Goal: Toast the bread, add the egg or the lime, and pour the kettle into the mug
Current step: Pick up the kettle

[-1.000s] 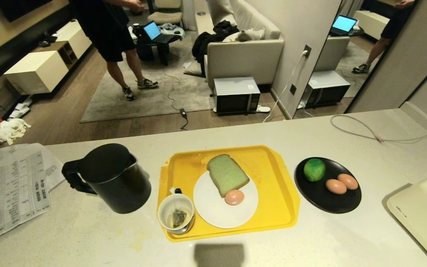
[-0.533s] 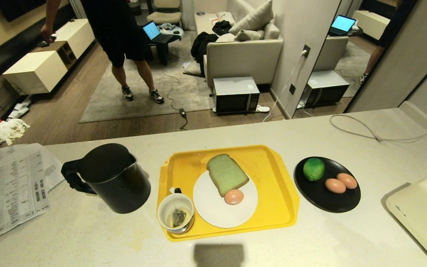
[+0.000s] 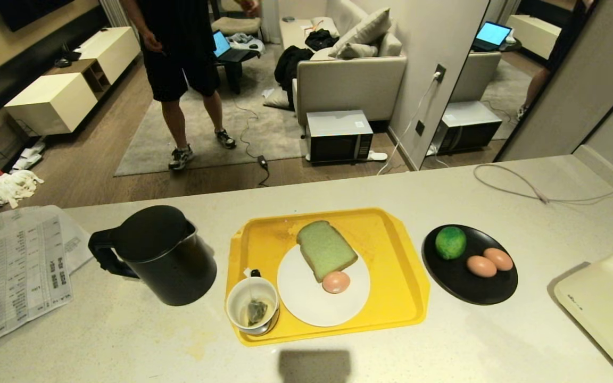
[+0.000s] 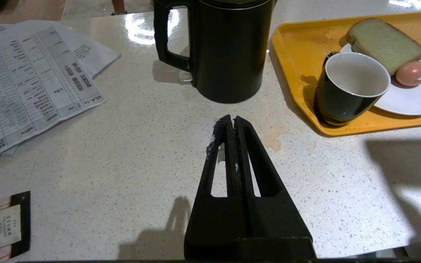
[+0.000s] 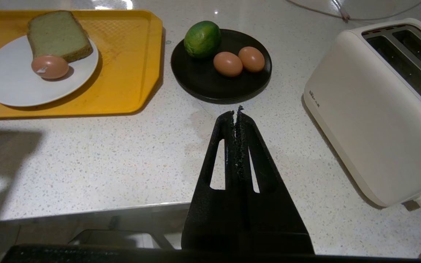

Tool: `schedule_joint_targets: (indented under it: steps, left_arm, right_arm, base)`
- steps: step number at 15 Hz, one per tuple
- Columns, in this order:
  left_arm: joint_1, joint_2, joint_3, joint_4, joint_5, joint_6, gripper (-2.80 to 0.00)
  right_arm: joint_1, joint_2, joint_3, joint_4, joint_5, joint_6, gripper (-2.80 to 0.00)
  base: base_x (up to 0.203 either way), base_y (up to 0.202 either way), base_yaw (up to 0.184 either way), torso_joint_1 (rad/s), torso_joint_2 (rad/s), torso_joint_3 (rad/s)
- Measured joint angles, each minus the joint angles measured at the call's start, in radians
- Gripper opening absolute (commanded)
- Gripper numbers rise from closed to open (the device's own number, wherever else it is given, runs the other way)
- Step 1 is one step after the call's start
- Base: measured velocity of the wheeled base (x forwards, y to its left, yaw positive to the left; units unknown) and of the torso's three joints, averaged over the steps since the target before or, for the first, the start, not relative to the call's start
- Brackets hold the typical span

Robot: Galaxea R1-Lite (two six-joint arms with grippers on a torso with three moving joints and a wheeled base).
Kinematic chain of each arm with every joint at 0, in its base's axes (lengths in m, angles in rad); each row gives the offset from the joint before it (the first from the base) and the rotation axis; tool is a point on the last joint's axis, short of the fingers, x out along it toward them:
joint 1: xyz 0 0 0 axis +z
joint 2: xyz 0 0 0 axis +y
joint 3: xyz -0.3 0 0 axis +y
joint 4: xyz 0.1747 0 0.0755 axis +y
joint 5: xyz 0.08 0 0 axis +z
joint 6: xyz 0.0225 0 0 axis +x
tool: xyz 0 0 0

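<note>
Both arms hover well above the near counter edge, out of the head view. Left gripper has its jaws pressed together, empty, aimed at the kettle; right gripper likewise pressed together and empty, tips just short of the black plate. Bread lies flat on the white plate inside the yellow tray, one egg touching its near edge. Lime and two more eggs share the black plate, right of the tray. Mug, teabag inside, stands in the tray's near-left corner beside the kettle. Toaster at far right, slots up. Handling, as judgement: bread is light and soft, will dent; best pinched gently across its thickness at the crust edge away from the egg. Eggs are fragile, smooth, prone to roll; grip around the middle, lightly. Lime is firm, dimpled, forgiving. Kettle probably heavy if filled; take it by the loop handle, which faces left. A person stands on the rug beyond the counter.
</note>
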Motion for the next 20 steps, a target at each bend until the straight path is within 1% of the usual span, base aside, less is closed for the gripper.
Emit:
schedule_joint_targets:
  steps: [6, 20]
  left_arm:
    - [0.0, 0.0, 0.0, 0.0, -0.001, 0.0, -2.8]
    - [0.0, 0.0, 0.0, 0.0, 0.0, 0.001, -2.8]
  right_arm:
    - [0.0, 0.0, 0.0, 0.0, 0.0, 0.0, -2.8]
    - [0.0, 0.0, 0.0, 0.0, 0.0, 0.0, -2.8]
  base:
    - [0.0, 0.0, 0.0, 0.0, 0.0, 0.0]
    - [0.0, 0.0, 0.0, -0.056, 0.12, 0.06]
